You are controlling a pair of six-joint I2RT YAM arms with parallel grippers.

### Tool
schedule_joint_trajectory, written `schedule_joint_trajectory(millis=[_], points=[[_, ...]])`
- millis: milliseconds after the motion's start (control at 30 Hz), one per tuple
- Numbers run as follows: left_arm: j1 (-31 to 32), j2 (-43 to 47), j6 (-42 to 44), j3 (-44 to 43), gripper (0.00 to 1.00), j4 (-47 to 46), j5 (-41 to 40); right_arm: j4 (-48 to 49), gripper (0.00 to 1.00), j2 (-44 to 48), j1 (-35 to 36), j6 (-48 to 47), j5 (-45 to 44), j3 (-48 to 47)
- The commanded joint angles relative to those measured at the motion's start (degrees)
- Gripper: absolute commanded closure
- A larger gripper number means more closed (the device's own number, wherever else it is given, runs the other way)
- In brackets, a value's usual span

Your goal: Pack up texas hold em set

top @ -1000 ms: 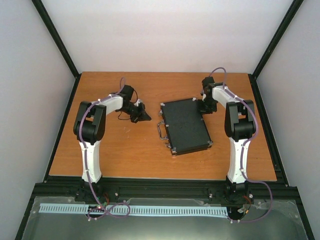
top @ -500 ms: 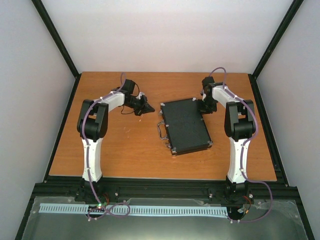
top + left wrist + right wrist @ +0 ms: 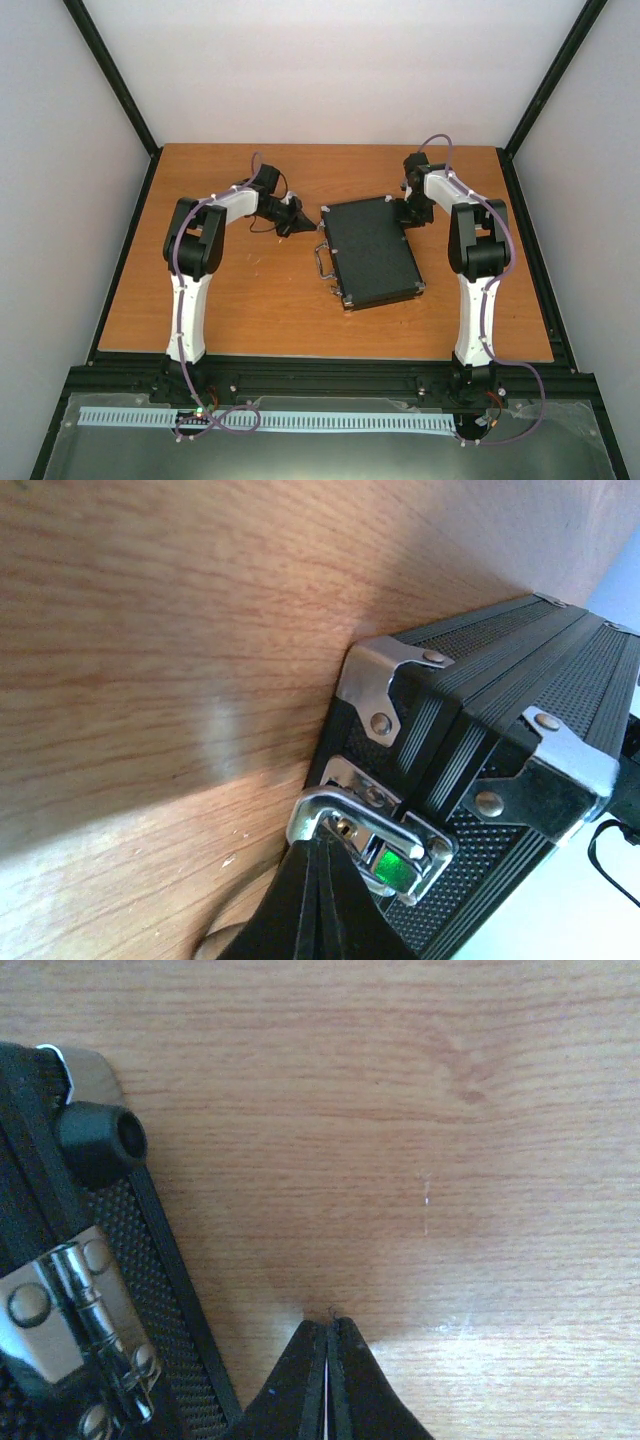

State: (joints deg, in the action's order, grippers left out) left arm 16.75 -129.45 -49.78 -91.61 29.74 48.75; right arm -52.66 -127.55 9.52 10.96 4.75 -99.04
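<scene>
Top external view first: the left gripper (image 3: pixel 297 222) has edged in across the table (image 3: pixel 240 300) over the last second. It started just a little to the left and has closed right in on the far-left corner of the case (image 3: pixel 372 255). The right gripper (image 3: pixel 405 212) has not budged; it stays parked at the far-right corner, on the opposite side from the handle (image 3: pixel 322 262).

Over to the left wrist view, and the reason for that approach shows. The fingers are pressed tightly together into one black wedge, holding nothing. Their tip is right at the silver latch (image 3: pixel 375 835) on the case's front edge, apparently touching it, with a green glint on the metal. That looks like a poke at the clasp, so the step in hand seems to be fastening the lid.

The right wrist view has that gripper's fingers squeezed together too, empty, over bare wood just beside the case's hinge (image 3: pixel 70 1300) and a black rubber foot (image 3: pixel 100 1140). It may be bracing the case against the push, though contact cannot be confirmed.

As for the case: flat, black and textured, with bright riveted corner caps (image 3: pixel 385 675). It lies slightly skewed mid-table, its lid down on the base. No chips, dice or cards are visible anywhere, so the packing appears nearly done, with latching what remains.
</scene>
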Motion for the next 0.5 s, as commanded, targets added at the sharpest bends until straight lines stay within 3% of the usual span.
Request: schedule_joint_trajectory(millis=[0,467], points=[[0.56,-1.69,-1.78,-3.05,0.99,-1.49,1.61,-0.64,0.97,-3.64,0.74,-0.36,1.16,-0.54],[2.29,-5.31,-2.37,-5.19,0.99,-1.39,1.05,-1.03,0.97,-3.15,0.76,-0.59,1.91,-0.31]])
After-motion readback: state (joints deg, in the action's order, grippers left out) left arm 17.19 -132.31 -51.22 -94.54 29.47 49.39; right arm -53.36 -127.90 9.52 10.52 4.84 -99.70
